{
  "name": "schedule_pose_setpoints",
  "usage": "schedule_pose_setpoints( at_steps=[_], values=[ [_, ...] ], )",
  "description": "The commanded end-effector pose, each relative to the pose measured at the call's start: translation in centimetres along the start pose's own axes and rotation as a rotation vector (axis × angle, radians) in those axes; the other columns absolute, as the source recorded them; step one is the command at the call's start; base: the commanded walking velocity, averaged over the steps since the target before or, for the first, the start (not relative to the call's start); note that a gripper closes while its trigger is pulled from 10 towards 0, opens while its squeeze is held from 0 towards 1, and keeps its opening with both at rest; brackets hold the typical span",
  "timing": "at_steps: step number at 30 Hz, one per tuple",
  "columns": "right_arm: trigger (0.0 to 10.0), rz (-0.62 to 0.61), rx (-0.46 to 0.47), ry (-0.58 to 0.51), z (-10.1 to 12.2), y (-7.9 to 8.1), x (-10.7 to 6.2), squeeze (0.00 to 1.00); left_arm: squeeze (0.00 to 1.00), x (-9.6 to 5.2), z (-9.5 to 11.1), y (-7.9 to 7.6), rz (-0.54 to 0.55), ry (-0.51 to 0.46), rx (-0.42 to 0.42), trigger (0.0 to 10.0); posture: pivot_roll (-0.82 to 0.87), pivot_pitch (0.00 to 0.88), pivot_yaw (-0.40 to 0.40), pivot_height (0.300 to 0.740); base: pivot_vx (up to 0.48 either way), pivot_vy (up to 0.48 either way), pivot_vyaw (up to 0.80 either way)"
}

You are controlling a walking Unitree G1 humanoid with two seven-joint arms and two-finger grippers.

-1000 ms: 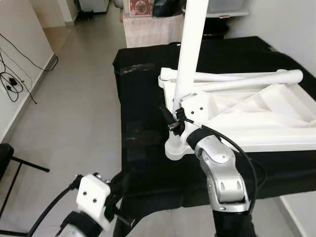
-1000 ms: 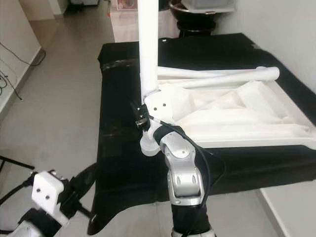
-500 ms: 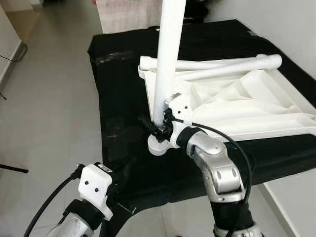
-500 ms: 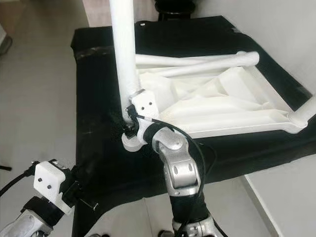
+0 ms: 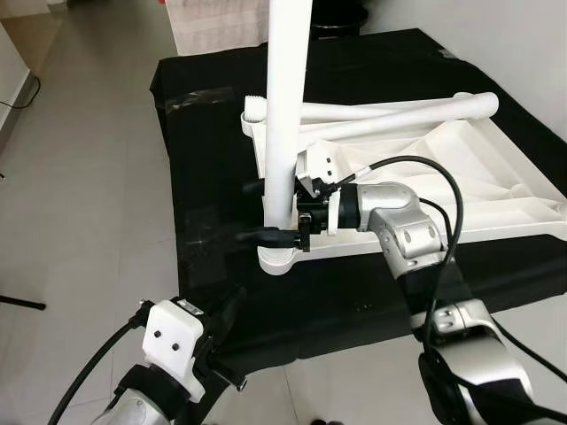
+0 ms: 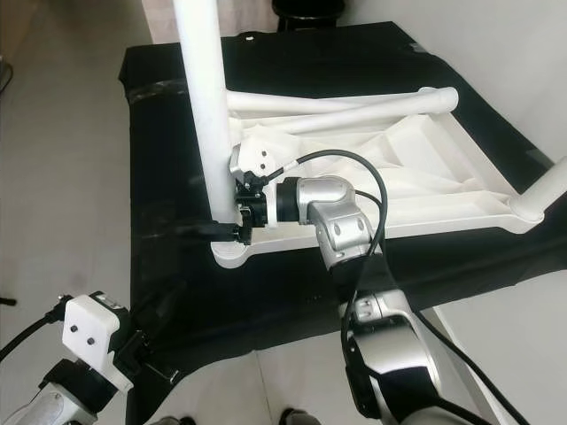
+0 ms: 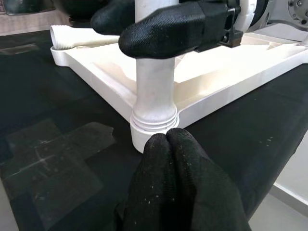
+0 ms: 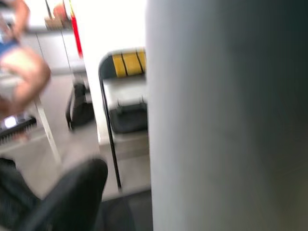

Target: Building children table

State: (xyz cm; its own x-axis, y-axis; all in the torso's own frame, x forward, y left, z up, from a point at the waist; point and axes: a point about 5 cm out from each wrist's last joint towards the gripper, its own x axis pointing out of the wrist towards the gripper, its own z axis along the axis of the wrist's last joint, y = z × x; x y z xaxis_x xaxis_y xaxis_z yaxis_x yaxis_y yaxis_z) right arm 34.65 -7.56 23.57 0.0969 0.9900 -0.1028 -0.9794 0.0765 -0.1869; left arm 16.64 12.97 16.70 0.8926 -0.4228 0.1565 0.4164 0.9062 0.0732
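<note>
Eye views: white tabletop (image 5: 461,177) lies upside down on the black-draped table (image 5: 204,159). An upright table leg (image 5: 283,115) stands in its near-left corner socket. Right gripper (image 5: 266,212) is open around the leg low down, one finger each side.

Left wrist view: left gripper (image 7: 167,139), fingertips pressed together and empty, well short of the socket.

Right wrist view: leg fills the foreground, blurred.

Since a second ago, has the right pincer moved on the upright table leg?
Yes. The right pincer swung from the near side of the upright leg to reach in sideways from the tabletop side, fingers around the leg above its corner socket.
</note>
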Motion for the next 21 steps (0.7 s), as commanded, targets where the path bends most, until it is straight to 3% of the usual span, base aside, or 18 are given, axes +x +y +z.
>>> schedule_pose_setpoints(
  at_steps=[1, 6, 14, 17, 20, 21],
  values=[
    [0.1, 0.036, 0.014, -0.022, 0.3, -0.2, 0.6, 0.0, 0.0, -0.4, 0.1, -0.3, -0.001, 0.014, 0.004, 10.0, 0.11, 0.222, -0.036, 0.74, 0.0, 0.0, 0.0],
    [0.0, 0.096, 0.053, -0.041, 0.5, -0.1, 0.6, 0.0, 0.0, -0.6, 0.2, -0.5, -0.005, 0.02, -0.001, 10.0, 0.11, 0.231, -0.036, 0.74, 0.0, 0.0, 0.0],
    [0.0, 0.16, 0.041, -0.057, 0.2, -0.7, -0.1, 0.0, 0.0, -0.7, 0.2, -0.6, -0.006, 0.021, -0.003, 10.0, 0.11, 0.227, -0.038, 0.74, 0.0, 0.0, 0.0],
    [0.0, 0.074, 0.021, -0.059, -0.3, -0.8, -0.6, 0.0, 0.0, -0.6, 0.0, -0.6, -0.005, 0.022, -0.005, 10.0, 0.1, 0.216, -0.05, 0.74, 0.0, 0.0, 0.0],
    [0.0, -0.117, 0.006, -0.038, -1.4, -0.3, -1.0, 0.0, 0.0, -0.6, 0.0, -0.6, -0.002, 0.019, -0.006, 10.0, 0.09, 0.213, -0.055, 0.74, 0.0, 0.0, 0.0],
    [0.0, -0.117, 0.006, -0.038, -1.4, -0.3, -1.0, 0.0, 0.0, -0.6, 0.0, -0.6, -0.002, 0.019, -0.006, 10.0, 0.09, 0.213, -0.055, 0.74, 0.0, 0.0, 0.0]
  ],
)
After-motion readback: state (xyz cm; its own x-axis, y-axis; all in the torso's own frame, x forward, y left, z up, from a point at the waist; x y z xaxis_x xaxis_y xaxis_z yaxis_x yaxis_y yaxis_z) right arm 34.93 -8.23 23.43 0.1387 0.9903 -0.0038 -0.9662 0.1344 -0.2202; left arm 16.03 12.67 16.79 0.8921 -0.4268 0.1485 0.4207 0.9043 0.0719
